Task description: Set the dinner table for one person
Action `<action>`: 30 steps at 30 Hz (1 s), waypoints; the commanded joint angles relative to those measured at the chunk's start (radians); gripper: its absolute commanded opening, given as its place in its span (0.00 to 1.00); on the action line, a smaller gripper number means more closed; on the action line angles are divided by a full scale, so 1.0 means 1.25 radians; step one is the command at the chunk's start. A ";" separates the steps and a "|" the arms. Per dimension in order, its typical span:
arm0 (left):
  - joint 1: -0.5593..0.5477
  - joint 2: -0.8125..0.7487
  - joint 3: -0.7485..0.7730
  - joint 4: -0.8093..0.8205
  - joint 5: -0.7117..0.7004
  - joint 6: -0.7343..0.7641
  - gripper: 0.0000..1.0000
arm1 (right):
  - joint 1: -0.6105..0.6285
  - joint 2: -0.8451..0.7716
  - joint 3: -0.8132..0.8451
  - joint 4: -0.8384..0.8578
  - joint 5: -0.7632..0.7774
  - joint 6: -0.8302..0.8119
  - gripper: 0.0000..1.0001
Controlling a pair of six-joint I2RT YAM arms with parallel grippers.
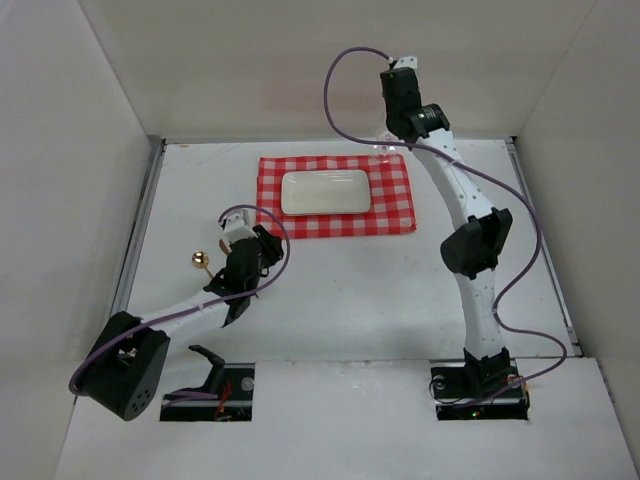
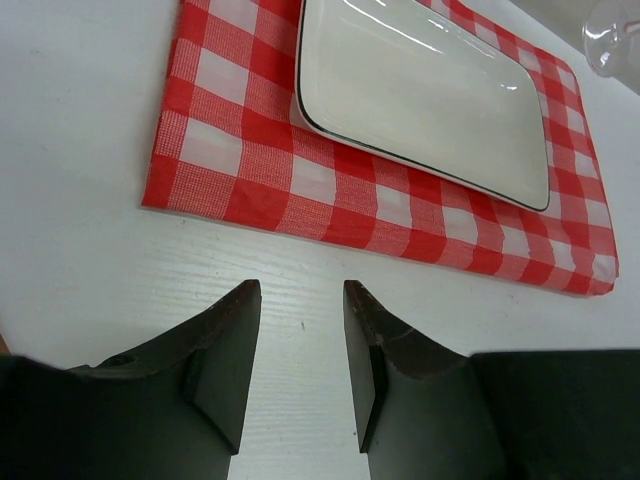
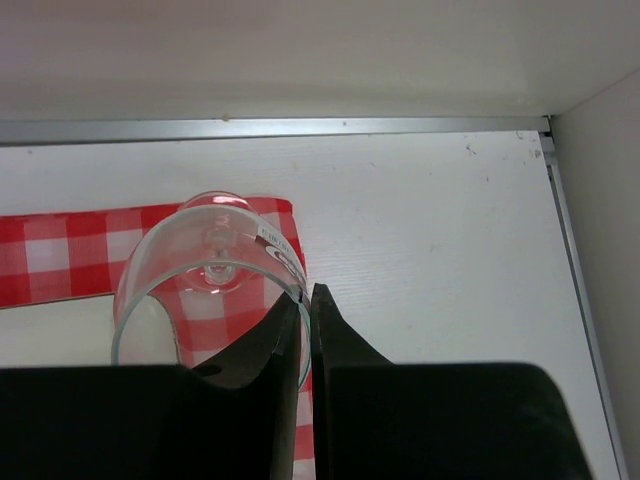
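The dinner table [image 1: 350, 300] is a big matte white surface. A red-and-white checked cloth [image 1: 392, 215] lies at its middle back with a white rectangular plate [image 1: 325, 192] on it. My right gripper [image 3: 308, 300] is shut on the rim of a clear stemmed glass [image 3: 210, 270], one finger inside and one outside. The glass is over the cloth's far right corner [image 1: 383, 152]. My left gripper [image 2: 302, 300] is open and empty, low over the bare table just in front of the cloth's near left corner [image 2: 190, 190]. The plate [image 2: 420, 90] and the glass [image 2: 612, 40] show beyond it.
A small gold-coloured object [image 1: 200, 261] lies on the table left of the left arm. Grey metal strips run along the table's left side [image 1: 140, 230] and back edge [image 3: 300, 126]. White walls close in the back and both sides.
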 commanded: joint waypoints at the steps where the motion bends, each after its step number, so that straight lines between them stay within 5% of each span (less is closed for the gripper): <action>1: 0.004 0.004 -0.006 0.043 0.013 -0.009 0.36 | -0.014 0.020 0.088 -0.032 0.010 -0.010 0.03; 30: 0.009 0.033 0.002 0.047 0.028 -0.022 0.36 | -0.060 0.112 0.121 -0.058 -0.105 0.023 0.05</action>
